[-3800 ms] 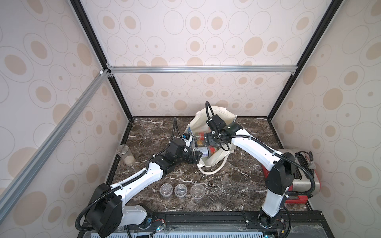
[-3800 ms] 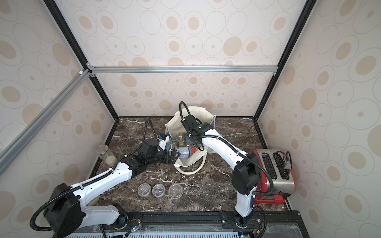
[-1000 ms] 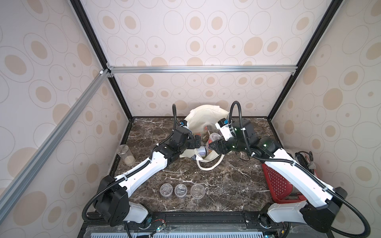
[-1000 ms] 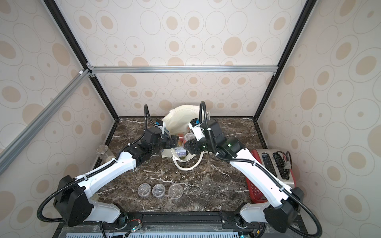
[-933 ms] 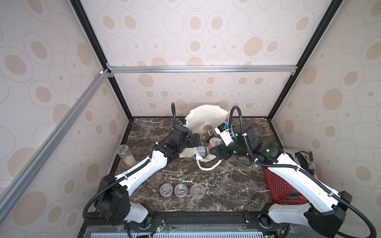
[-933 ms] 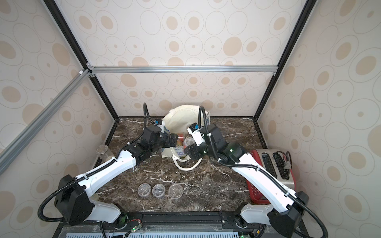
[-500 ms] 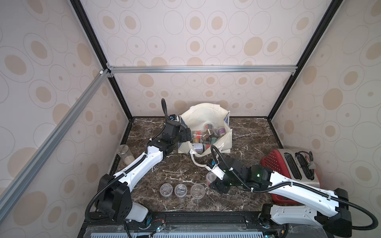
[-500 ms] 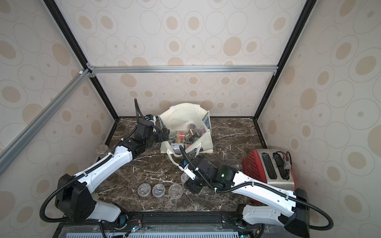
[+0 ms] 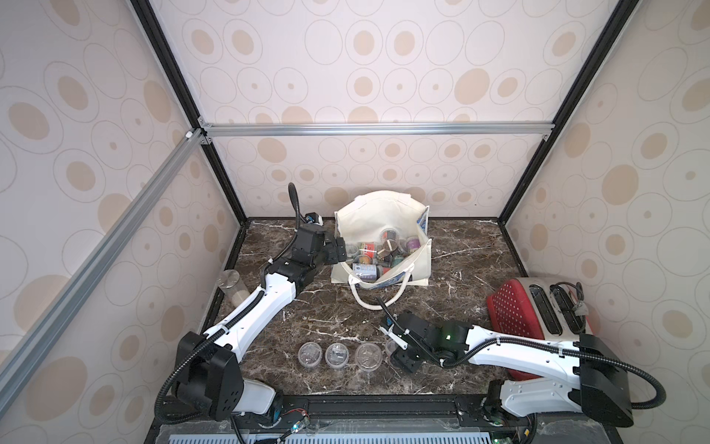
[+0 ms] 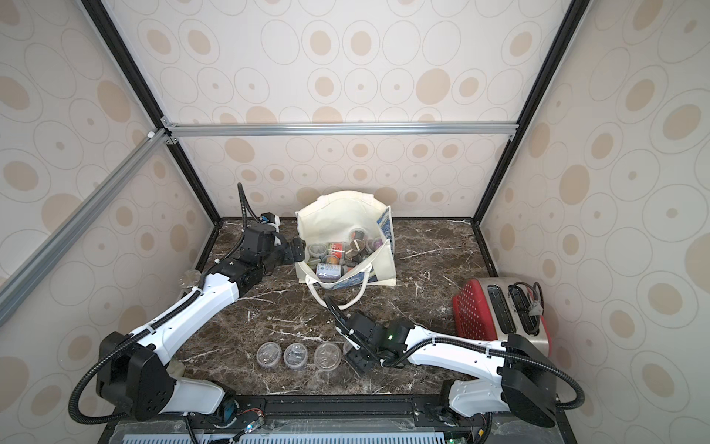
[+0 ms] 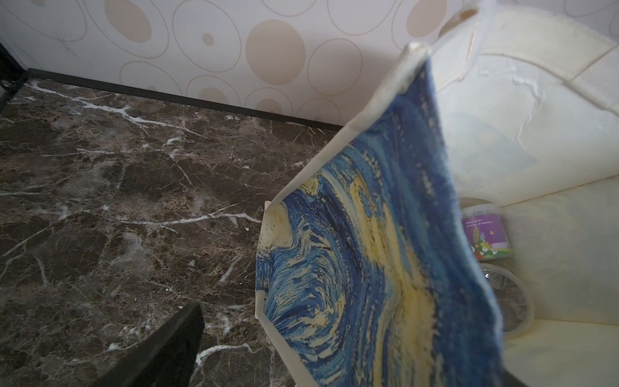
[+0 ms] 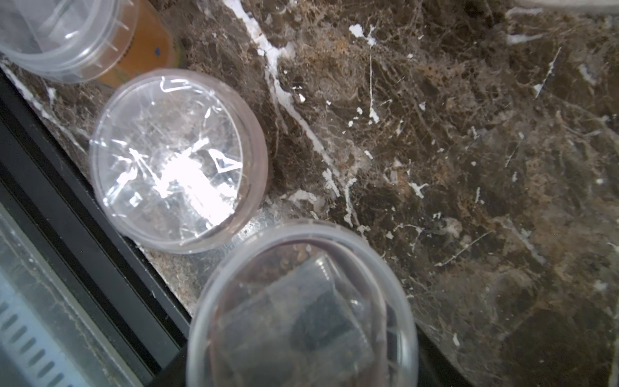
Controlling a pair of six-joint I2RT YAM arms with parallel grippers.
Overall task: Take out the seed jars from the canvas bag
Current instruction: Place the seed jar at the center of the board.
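1. Table (image 9: 461, 265): dark veined marble under everything in both top views (image 10: 434, 265).
2. Bag (image 9: 380, 215) (image 10: 338, 215): back centre of table, mouth gaping upward, cream inside. Blue-and-yellow print outside, close up in left wrist view (image 11: 368, 268). One white strap looped on the marble in front.
3. Toaster (image 9: 538, 311): red-sided, at right edge, well apart from bag.
4. Left gripper (image 9: 340, 250) (image 10: 297, 250): at bag's left wall, jaws spread wide, holding nothing. One dark finger (image 11: 167, 348) outside the wall, above marble; other finger out of sight.
5. Right gripper (image 9: 396, 346) (image 10: 353, 349): low near table's front, jaws part-closed around held jar.
6. Cylinder (image 9: 232, 286): tall, clear, beige grains at bottom, upright at left edge, partly behind left arm.
7. Jars (image 9: 378, 250) (image 10: 340, 250): heaped inside bag, red, purple and teal labels among them. Purple-labelled one (image 11: 485, 234) visible past the wall in left wrist view.
8. Row of three jars (image 9: 337, 355) (image 10: 295, 355): lids up, side by side near front edge, outside bag.
9. Held jar (image 9: 391, 346) (image 12: 301, 308): clear-lidded, between right fingers, just beside row's right end. Contact with marble or with nearest row jar (image 12: 177, 160) impossible to tell.
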